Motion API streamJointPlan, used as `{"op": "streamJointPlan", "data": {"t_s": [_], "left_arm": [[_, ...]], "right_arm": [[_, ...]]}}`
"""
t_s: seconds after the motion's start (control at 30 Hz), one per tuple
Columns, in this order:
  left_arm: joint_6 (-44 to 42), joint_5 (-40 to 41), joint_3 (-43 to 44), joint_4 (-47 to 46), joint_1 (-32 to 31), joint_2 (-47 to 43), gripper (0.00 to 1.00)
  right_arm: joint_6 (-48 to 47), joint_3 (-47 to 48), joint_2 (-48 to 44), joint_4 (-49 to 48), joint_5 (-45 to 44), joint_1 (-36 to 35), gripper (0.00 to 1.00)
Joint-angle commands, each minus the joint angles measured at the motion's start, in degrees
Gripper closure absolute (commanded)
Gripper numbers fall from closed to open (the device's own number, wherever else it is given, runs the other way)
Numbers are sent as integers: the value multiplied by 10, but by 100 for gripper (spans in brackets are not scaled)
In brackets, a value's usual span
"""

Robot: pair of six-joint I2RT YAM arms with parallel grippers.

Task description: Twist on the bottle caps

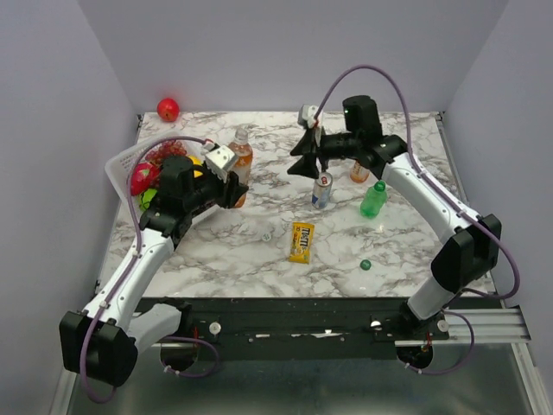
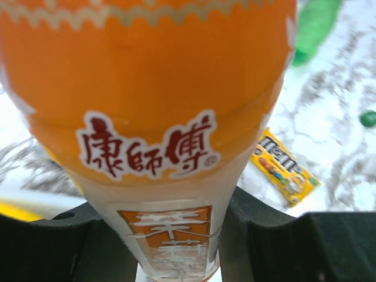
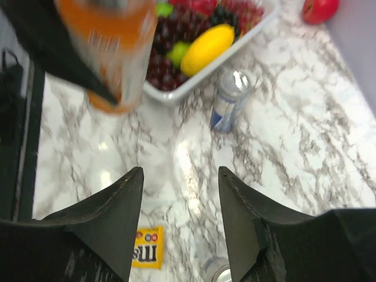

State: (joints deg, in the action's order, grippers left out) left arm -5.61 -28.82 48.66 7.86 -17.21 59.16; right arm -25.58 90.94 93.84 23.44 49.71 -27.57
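Beside the tray (image 1: 117,169), the bottle (image 2: 176,117) is being pinched by the left end effector (image 2: 176,235); the right end effector (image 3: 179,194), spread and empty, is being required over the table.

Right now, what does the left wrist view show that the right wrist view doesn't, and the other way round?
Only the left wrist view: the green bottle and a loose dark green cap. Only the right wrist view: the fruit tray, a blue and silver can, a red round object, and the right pincer, open and empty. Both: the orange bottle gripped by the left pincer, the yellow candy packet and the marble table.
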Motion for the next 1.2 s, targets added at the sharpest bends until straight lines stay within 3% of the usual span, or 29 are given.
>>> {"op": "streamJointPlan", "data": {"t_s": [0.0, 0.17, 0.27, 0.4, 0.47, 1.17], "left_arm": [[53, 64, 54, -47, 38, -9, 100], [98, 63, 71, -72, 62, -12, 100], [59, 26, 55, -57, 63, -28, 100], [64, 23, 34, -33, 63, -50, 100], [65, 17, 26, -23, 63, -59, 100], [85, 9, -8, -16, 86, -80, 100]], "right_arm": [[-207, -52, 23, 101, -72, -58, 39], [-292, -72, 84, 131, -101, -124, 39], [-324, -88, 115, 118, -131, -156, 35], [-324, -74, 167, 105, -194, -180, 25], [-319, -58, 185, 100, -204, -187, 25], [-316, -27, 274, 71, -226, -238, 41]]}}
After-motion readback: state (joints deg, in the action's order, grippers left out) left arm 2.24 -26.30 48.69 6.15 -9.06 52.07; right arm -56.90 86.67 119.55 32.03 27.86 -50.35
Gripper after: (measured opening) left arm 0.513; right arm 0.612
